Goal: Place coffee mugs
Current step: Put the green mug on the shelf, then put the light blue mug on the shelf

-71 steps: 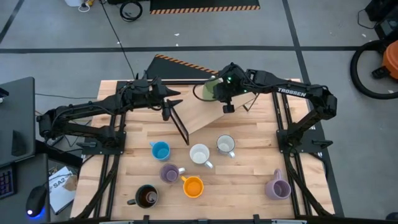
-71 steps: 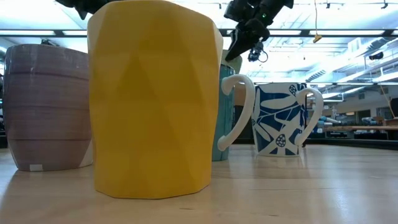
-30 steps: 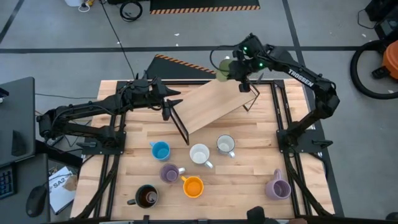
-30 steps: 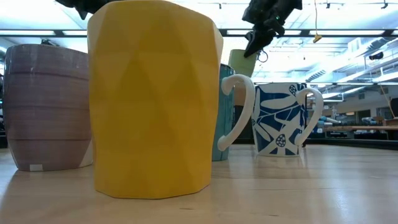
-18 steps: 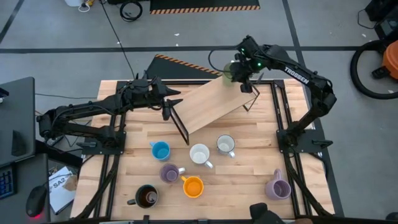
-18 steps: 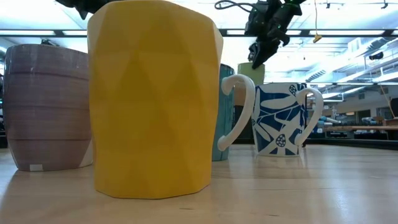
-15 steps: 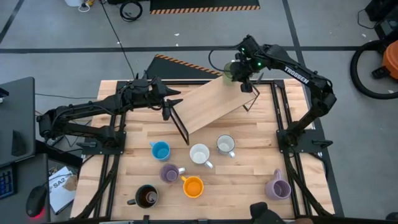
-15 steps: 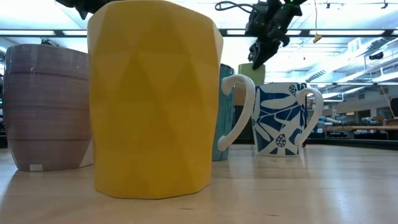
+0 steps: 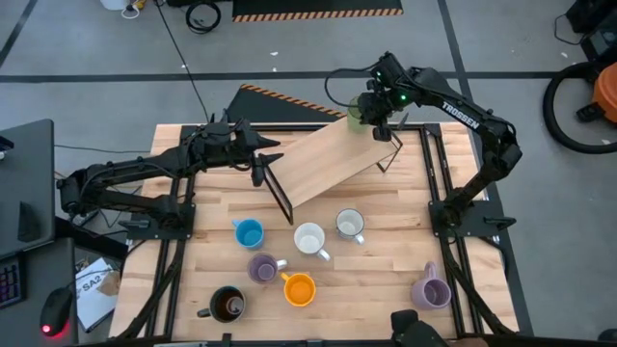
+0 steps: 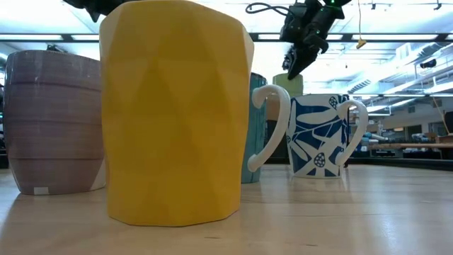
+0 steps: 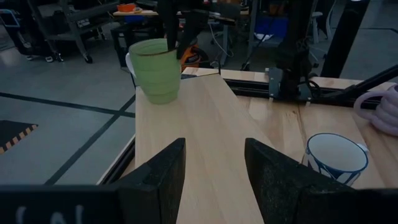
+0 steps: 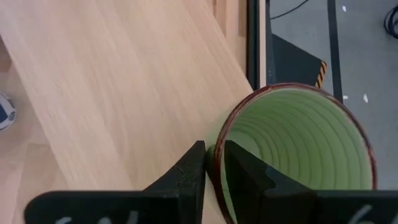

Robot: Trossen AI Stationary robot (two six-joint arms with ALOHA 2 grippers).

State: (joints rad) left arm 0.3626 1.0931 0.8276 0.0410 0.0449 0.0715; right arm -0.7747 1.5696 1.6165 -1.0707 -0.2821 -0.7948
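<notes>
Green mug, ribbed inside with a brown-edged rim, stands upright at the top corner of the slanted wooden board. Right gripper jaws narrowly straddle its rim wall, one inside and one outside. Left gripper jaws hang spread, empty.

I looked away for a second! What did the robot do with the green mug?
The right gripper carried the green mug from over the wooden shelf's middle to its far corner, fingers straddling the rim. The left gripper and the other mugs stayed put.
</notes>
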